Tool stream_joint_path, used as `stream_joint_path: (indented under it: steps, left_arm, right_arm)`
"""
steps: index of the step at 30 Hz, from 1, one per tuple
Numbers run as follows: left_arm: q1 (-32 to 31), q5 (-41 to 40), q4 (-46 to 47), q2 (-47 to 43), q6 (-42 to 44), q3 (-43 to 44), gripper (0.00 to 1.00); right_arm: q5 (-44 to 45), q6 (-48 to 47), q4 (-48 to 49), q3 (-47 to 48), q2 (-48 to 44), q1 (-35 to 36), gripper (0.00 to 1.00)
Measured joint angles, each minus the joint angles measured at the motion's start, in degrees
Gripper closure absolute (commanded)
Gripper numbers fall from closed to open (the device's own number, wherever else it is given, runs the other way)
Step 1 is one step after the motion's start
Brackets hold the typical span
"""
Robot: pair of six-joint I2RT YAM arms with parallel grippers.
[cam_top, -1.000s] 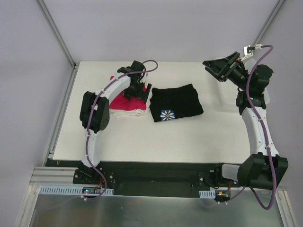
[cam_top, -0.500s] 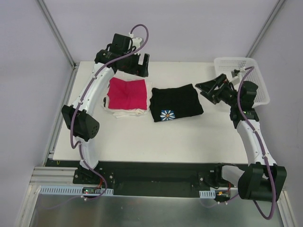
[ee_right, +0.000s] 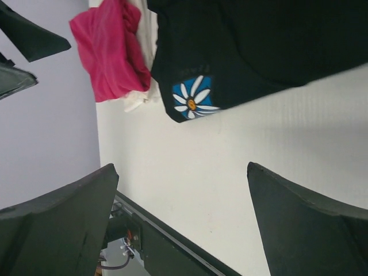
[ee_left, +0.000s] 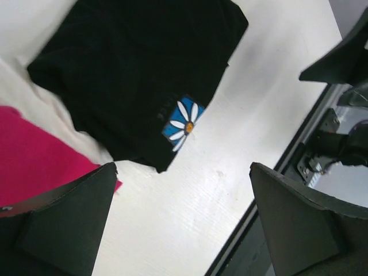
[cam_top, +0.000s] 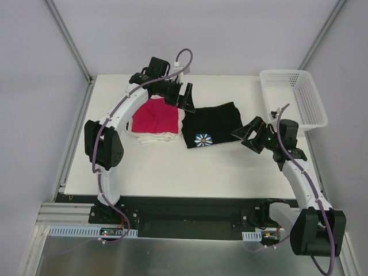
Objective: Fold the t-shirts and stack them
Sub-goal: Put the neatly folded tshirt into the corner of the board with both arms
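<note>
The black t-shirt (cam_top: 214, 122), soft knit folded into a rough rectangle with a blue square daisy print (cam_top: 202, 140) at one corner, lies flat on the matte white surface (cam_top: 218, 172) between the two pincers. The left pincer (cam_top: 181, 99) hangs spread wide and empty at one side of it. The right pincer (cam_top: 249, 134), equally spread and empty, hovers at the opposite corner. Behind the left pincer, a magenta shirt (cam_top: 154, 117) tops creased white shirts (cam_top: 155, 138), and the arm partly hides this pile. Lettering beside the daisy is too blurred to read. A white mesh basket (cam_top: 299, 100) sits beyond the right pincer.
</note>
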Motion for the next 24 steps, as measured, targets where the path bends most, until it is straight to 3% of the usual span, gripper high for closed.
stream_joint_path:
  steps: [5,11,16,24]
  left_arm:
    - [-4.17,2.56,6.51,-1.01,-3.65,-9.01,0.01]
    - [-9.84,2.64,21.64,-7.76,-15.96,-33.29,0.01]
    - [-10.19,-4.57,29.09,-18.05,-24.65,-46.8,0.01]
    - [-11.45,-21.05,36.92,-32.15,-32.76,-55.32,0.01]
  right_arm:
    - [2.71,-2.29,-1.73,-1.64,0.92,0.0,0.03]
    - [6.19,-3.32,-0.7,-0.17,7.98,-0.13,0.03]
    - [7.8,-3.45,0.94,4.55,13.77,-1.03,0.02]
    - [7.65,-1.9,5.79,10.21,19.28,-3.61,0.03]
